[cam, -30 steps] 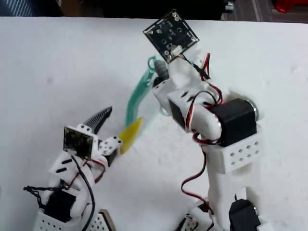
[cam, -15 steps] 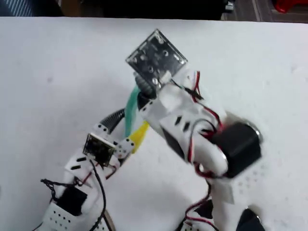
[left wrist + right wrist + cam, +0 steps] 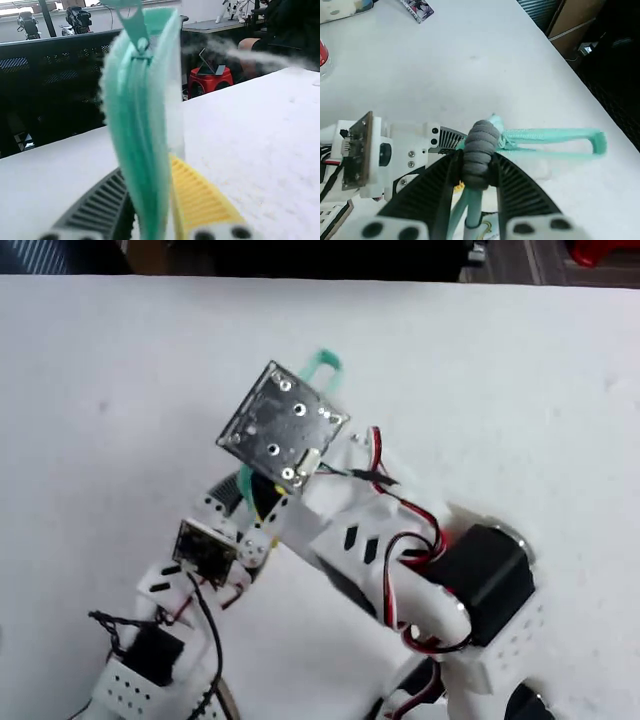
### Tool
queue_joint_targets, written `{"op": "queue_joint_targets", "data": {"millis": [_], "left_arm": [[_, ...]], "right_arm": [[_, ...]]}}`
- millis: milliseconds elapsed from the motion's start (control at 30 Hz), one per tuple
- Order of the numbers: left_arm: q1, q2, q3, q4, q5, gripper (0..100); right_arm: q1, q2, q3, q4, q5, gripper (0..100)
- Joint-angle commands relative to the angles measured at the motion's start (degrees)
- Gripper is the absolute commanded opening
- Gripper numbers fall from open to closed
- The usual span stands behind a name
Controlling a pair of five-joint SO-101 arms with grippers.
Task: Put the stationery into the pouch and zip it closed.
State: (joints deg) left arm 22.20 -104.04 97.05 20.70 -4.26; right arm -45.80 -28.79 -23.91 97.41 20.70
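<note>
A teal pouch (image 3: 140,125) stands on edge, pinched between the black and yellow fingers of my left gripper (image 3: 150,200), which is shut on it. Its teal zipper tab (image 3: 132,20) sticks up at the far end. My right gripper (image 3: 479,155) is shut on a grey ribbed zipper pull (image 3: 480,145) just above the pouch's top edge. A teal loop strap (image 3: 555,142) lies flat beyond it on the table; the high view shows that loop (image 3: 322,362) too. In the high view the right arm's camera board (image 3: 280,425) hides the pouch, with the left gripper (image 3: 248,508) right beside it.
White table (image 3: 120,390) all around, with its far edge (image 3: 200,276) at the back. A small printed card (image 3: 417,7) and a red-topped item (image 3: 322,52) lie far off. Both arm bases crowd the near side.
The left gripper went from open beside the pouch to shut on it. The right arm has swung left and toward the near side with the grey pull, and the teal loop now shows behind it.
</note>
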Motion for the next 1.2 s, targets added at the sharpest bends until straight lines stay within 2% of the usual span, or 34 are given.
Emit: {"op": "queue_joint_targets", "data": {"millis": [0, 200, 300, 567, 733, 933, 1167], "left_arm": [[-1.9, -0.7, -6.9, 5.7, -0.3, 2], [-1.5, -0.7, -18.0, 23.3, -0.3, 2], [-1.5, -0.7, -20.6, 27.6, -0.3, 2], [1.5, -0.7, -19.5, 30.2, -0.7, 2], [1.1, -0.7, -19.4, 31.0, -2.2, 2], [1.1, -0.7, -18.6, 30.8, -3.2, 2], [1.1, -0.7, -18.5, 30.8, -3.2, 2]], "right_arm": [[3.5, -0.7, -1.7, -1.9, 0.4, 1.6], [9.6, 2.2, -0.1, -7.2, 0.4, 1.6], [10.5, 5.2, 0.6, -9.7, 0.3, 1.7], [11.4, 13.3, 0.5, -16.6, 0.3, 1.7], [16.3, 16.9, 0.5, -17.9, 0.1, 1.7], [25.9, 18.3, 0.5, -21.3, -5.2, 1.7], [29.1, 18.3, 0.5, -23.5, -5.0, 1.6]]}}
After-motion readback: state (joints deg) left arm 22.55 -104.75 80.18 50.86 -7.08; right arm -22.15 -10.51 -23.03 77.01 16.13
